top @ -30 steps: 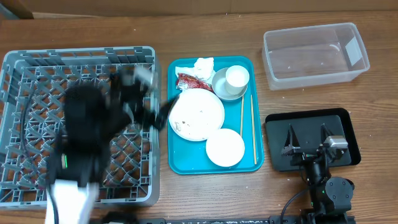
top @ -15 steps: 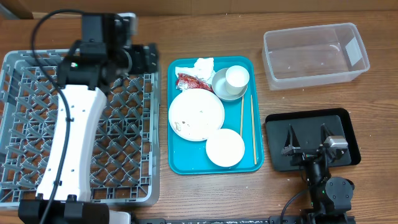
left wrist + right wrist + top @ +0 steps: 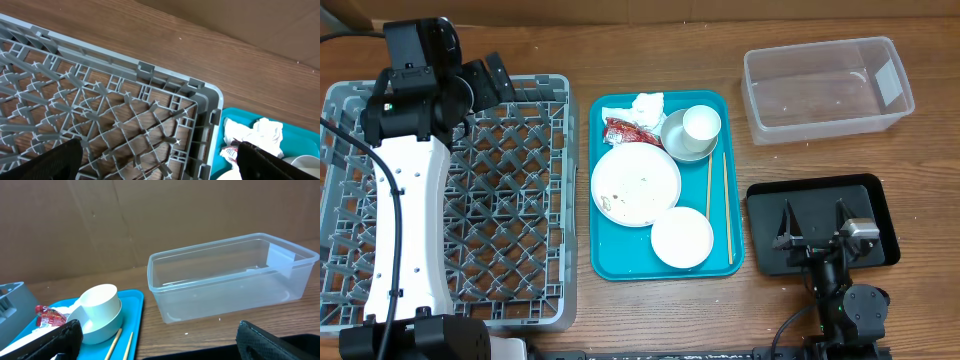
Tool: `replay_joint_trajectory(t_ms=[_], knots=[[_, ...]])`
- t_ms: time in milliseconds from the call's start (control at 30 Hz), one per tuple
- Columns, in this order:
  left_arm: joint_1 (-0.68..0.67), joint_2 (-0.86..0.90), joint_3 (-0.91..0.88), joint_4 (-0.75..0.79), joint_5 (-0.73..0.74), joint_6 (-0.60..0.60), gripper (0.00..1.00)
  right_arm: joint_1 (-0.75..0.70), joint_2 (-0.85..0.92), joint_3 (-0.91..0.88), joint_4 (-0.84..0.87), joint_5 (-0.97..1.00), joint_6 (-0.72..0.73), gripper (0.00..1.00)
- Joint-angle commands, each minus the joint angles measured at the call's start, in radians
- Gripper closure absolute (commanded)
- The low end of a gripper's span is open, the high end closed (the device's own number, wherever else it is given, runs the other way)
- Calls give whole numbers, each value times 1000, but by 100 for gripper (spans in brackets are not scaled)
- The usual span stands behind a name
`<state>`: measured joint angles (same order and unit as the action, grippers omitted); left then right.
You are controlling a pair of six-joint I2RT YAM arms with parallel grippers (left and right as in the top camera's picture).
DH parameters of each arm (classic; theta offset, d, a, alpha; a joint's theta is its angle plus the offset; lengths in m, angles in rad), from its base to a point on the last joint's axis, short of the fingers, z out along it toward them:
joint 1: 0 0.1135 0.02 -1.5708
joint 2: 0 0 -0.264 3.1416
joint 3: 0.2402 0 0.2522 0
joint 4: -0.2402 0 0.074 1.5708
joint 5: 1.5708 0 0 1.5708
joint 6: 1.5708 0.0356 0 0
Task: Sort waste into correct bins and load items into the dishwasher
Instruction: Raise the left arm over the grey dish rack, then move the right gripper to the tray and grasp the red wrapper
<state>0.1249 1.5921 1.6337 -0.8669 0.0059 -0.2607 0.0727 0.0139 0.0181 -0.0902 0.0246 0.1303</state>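
The grey dish rack fills the left of the table. My left gripper is open and empty above its far wall, and the left wrist view shows the rack's lattice below it. On the teal tray lie a white napkin, a red-and-white wrapper, a white cup standing in a grey bowl, a plate with food scraps, a small bowl and chopsticks. My right gripper is open and empty over the black tray.
The clear tub stands at the back right, empty, and also shows in the right wrist view. That view also shows the cup and chopsticks. A cardboard wall runs along the table's far edge.
My left arm has swung from the rack's right side near the teal tray to its far edge, then left along it. The right arm and the objects have not moved.
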Motion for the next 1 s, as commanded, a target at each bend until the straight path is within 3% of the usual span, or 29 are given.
replay_joint_trajectory(t_ms=[0, 100, 233, 333, 533, 767, 967], knots=[[-2, -3, 28, 5, -12, -17, 0, 6, -11, -10, 6, -4, -4, 0], [-2, -3, 28, 22, -12, -17, 0, 6, -11, -10, 42, -5, -2, 0], [-2, -3, 28, 34, -8, -17, 0, 6, -11, -10, 175, -143, 194, 0], [-1, -3, 28, 33, -10, -17, 0, 6, -11, -10, 198, -178, 233, 0], [-1, -3, 28, 32, -10, -16, 0, 6, -11, -10, 556, -172, 234, 0], [-1, -3, 28, 32, -10, -16, 0, 6, 10, 3, 951, 71, 233, 0], [-1, -3, 28, 29, -10, -16, 0, 6, 182, 174, 993, 106, 233, 0]])
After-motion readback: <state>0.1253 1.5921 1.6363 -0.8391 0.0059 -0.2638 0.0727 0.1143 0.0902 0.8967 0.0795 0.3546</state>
